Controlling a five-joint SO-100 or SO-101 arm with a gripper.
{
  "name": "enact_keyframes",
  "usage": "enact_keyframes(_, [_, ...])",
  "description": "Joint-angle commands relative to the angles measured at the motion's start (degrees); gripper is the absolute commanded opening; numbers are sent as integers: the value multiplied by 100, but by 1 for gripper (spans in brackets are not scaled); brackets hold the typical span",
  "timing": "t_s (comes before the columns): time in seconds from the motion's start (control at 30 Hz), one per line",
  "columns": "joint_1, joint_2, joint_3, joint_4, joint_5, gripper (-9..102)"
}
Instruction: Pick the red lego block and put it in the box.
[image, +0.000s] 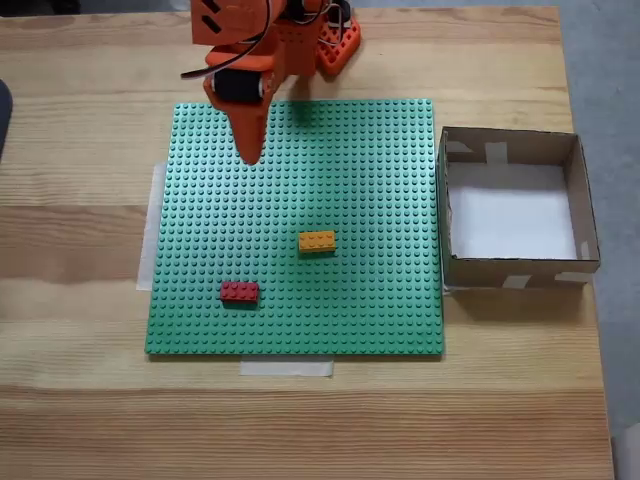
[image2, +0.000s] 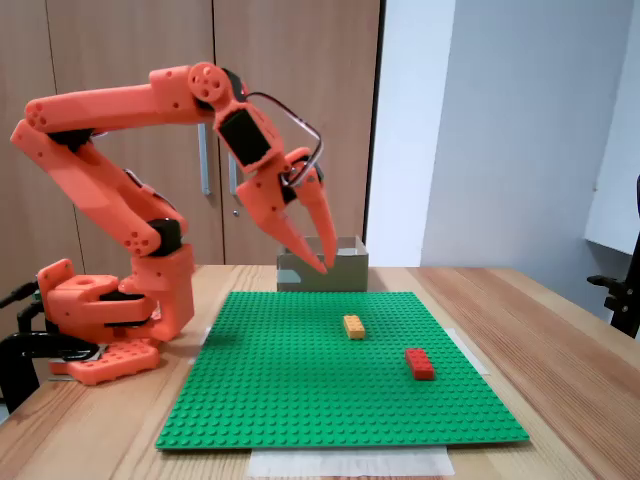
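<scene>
Top-down fixed view: baseplate (image: 300, 225) on table (image: 80, 400), box (image: 517, 205) touching its right edge. Two bricks on plate: task block (image: 239, 292) lower left of other brick (image: 317, 241). Gripper (image: 248, 150) above plate's upper left.

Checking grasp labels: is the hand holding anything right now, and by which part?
Nothing is held. The hand hangs in the air above the green baseplate; the red lego block lies untouched on it.

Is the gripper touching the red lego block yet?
Apart. In a fixed view the gripper hangs in the air above the green baseplate, while the red lego block lies on it, well clear of the fingertips.
</scene>
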Motion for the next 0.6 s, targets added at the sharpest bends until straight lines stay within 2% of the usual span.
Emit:
enact_keyframes(0.0, [185,-369,-580,149,-185,5])
enact_keyframes(0.33, [510,-1854,-1898,659,-721,9])
enact_keyframes(0.47, [527,-2417,-2408,817,-870,17])
enact_keyframes(0.57, [527,-2839,-2769,967,-1011,19])
